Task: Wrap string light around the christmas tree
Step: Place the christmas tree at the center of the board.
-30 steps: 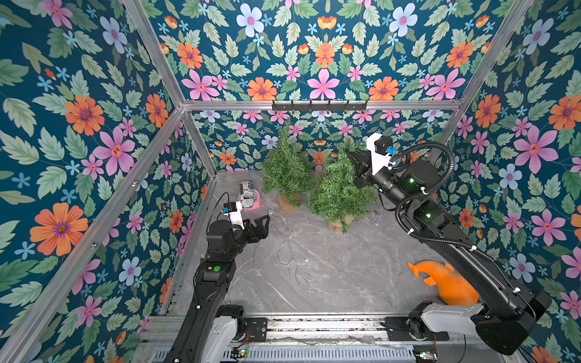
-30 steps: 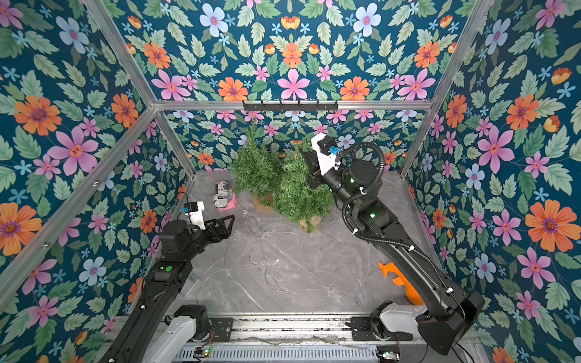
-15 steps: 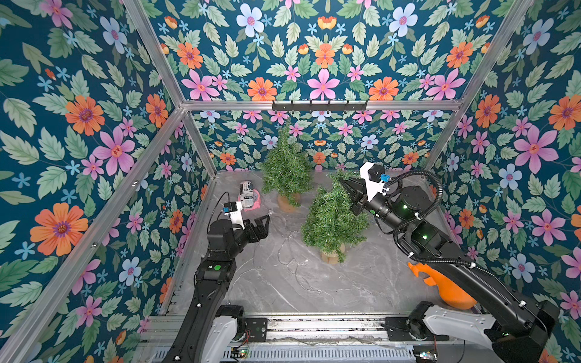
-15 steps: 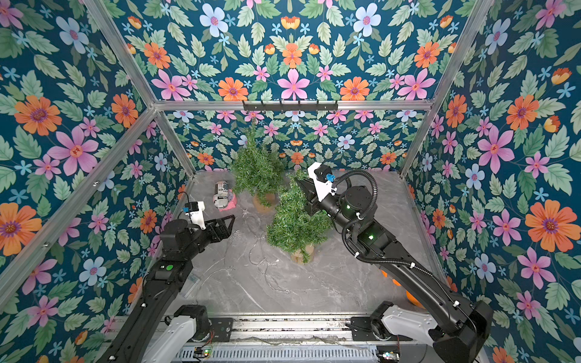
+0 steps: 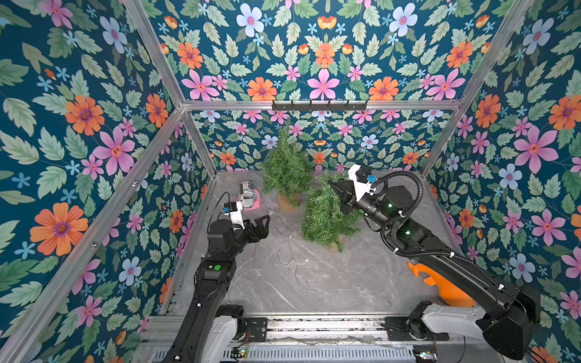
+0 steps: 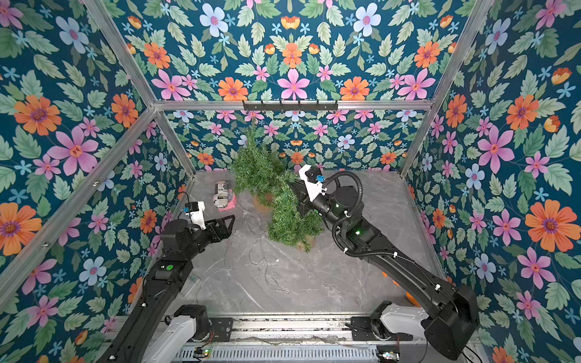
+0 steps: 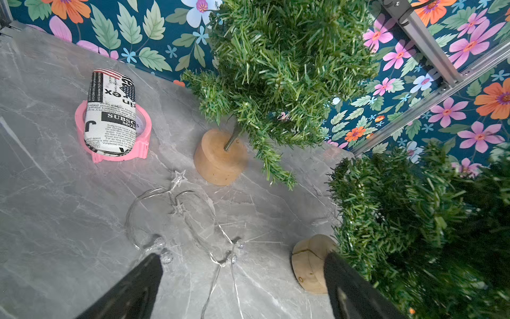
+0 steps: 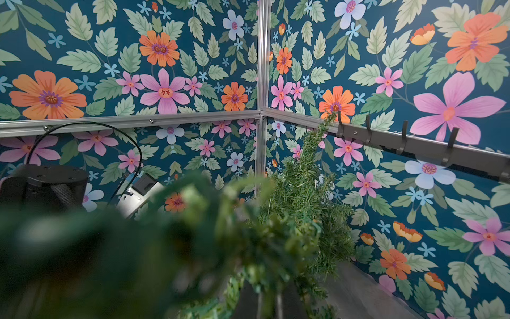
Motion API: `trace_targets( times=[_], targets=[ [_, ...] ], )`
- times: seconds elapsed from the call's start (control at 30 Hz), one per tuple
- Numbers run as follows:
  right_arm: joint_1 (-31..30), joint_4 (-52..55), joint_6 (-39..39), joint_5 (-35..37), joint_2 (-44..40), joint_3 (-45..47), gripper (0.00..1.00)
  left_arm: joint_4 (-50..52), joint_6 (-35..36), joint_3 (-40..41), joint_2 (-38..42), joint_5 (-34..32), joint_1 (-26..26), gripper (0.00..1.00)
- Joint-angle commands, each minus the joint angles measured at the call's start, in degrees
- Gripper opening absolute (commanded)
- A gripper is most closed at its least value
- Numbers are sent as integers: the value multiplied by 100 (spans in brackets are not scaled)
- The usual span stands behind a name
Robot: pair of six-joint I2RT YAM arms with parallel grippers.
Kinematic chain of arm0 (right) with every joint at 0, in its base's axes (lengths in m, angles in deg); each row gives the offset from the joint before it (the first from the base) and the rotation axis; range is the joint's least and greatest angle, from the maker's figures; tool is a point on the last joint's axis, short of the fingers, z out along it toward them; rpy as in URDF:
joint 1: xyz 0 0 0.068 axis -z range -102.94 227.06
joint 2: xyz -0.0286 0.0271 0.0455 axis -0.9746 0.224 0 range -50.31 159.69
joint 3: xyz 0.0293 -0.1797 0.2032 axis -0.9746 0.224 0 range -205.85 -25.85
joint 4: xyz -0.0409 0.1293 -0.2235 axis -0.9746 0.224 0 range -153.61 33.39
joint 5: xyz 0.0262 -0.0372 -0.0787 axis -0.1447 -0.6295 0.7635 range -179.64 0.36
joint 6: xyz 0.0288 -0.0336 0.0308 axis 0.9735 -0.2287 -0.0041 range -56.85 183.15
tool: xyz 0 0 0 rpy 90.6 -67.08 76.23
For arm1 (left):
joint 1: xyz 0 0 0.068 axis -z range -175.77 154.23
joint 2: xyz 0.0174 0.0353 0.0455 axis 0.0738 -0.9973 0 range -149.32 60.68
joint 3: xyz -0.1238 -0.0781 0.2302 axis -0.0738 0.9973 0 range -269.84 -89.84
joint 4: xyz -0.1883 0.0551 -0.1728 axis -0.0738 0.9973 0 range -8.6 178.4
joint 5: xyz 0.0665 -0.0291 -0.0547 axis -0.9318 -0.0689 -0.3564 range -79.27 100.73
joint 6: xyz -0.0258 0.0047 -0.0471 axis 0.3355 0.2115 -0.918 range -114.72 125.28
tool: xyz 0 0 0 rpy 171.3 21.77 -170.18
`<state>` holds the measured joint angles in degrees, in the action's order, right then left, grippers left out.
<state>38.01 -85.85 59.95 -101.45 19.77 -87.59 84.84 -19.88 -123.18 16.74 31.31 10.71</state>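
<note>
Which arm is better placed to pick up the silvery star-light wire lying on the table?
Probably left. The left end effector is open and empty, above the thin silvery wire of clear star lights. The right end effector is shut on the tilted green artificial tree, so busy.
</note>
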Motion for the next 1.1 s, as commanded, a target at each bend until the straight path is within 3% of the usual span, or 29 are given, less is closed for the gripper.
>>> trace_targets(
  times=[0.0,0.13,0.23,0.37,0.63,0.8,1.07],
  targets=[
    [-24,-582,94,18,-43,108,0,-107,69,-14,0,-63,-11,94],
    [-24,-588,136,76,-126,270,0,-107,48,-14,0,-58,-6,94],
    [-23,-589,136,133,-196,349,28,-115,25,-6,-8,-54,-11,94],
    [-24,-515,110,226,-284,338,41,-116,21,-14,-25,-45,-6,94],
    [-24,-58,151,607,-700,156,78,-125,12,-8,-35,-63,-6,94],
    [-24,457,205,885,-1137,72,83,-123,27,-20,-62,-80,-7,94],
    [-24,1131,937,1546,-1920,-81,82,-116,65,-25,-79,-175,-15,95]
  ],
)
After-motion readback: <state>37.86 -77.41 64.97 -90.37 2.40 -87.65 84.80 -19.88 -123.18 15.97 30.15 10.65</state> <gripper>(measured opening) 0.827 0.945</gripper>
